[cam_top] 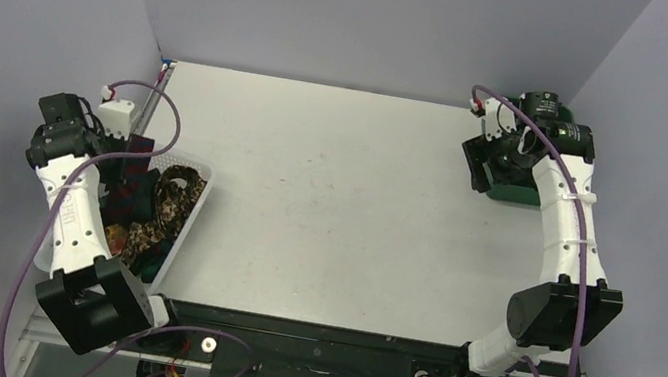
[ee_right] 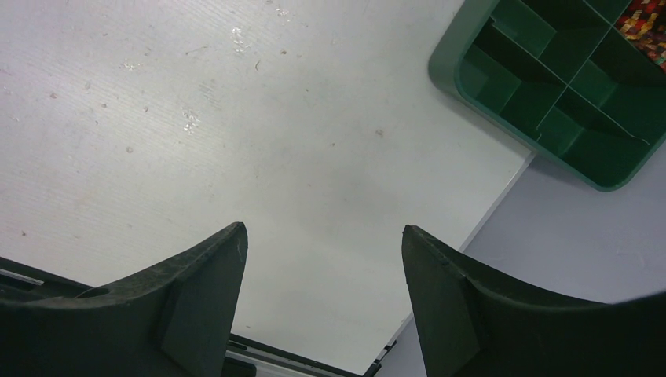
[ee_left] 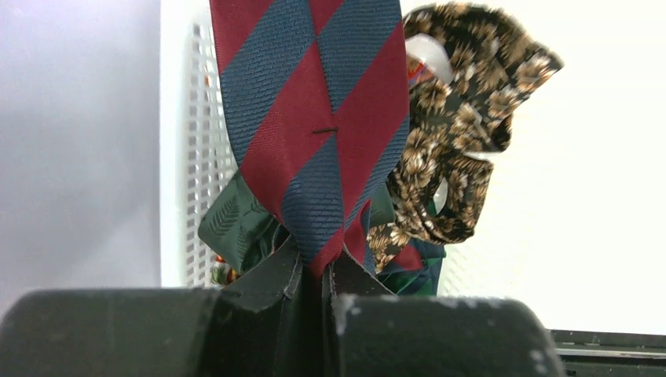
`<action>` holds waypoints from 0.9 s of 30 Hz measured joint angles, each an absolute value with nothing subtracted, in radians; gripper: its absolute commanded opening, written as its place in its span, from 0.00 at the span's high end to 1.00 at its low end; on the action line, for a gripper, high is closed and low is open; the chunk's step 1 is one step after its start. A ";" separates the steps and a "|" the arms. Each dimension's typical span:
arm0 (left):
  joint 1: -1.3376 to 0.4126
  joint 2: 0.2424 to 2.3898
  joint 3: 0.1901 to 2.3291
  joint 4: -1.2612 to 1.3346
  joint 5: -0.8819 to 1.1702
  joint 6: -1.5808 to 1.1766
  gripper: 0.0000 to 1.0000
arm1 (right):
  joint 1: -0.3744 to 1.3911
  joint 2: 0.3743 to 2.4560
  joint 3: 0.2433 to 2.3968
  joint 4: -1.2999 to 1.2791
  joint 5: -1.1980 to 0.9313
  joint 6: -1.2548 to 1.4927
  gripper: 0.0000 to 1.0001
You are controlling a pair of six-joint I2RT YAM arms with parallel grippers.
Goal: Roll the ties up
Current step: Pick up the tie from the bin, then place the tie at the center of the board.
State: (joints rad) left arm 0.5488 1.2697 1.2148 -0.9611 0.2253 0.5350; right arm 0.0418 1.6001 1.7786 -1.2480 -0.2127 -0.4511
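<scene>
We see left claw (ee_left: pixel 314 271) clenched partway along striped tie (ee_left: pixel 314 118), red and navy, above white basket (ee_left: pixel 196 157) at left edge of table (cam_top: pixel 338 199). Floral tie (ee_left: pixel 463 94) and green tie (ee_left: pixel 236 224) heaped in basket. Right claw (ee_right: pixel 322 267) released, empty, over table near green tray (ee_right: pixel 565 94).

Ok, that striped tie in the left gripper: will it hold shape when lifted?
Probably floppy: the striped tie creases at the left gripper, so expect dangling. Thin fabric, likely light. May drag the floral tie beside it.
</scene>
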 measured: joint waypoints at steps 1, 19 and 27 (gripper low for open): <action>0.542 1.265 1.235 -0.966 0.235 0.529 1.00 | 0.042 1.600 1.786 -1.249 -0.213 -0.451 0.32; 0.170 1.283 1.869 -0.923 0.313 0.228 1.00 | 0.048 1.618 1.951 -1.253 -0.234 -0.409 0.33; -0.178 1.387 2.046 -0.847 0.321 0.167 1.00 | 0.023 1.629 2.019 -1.255 -0.229 -0.319 0.33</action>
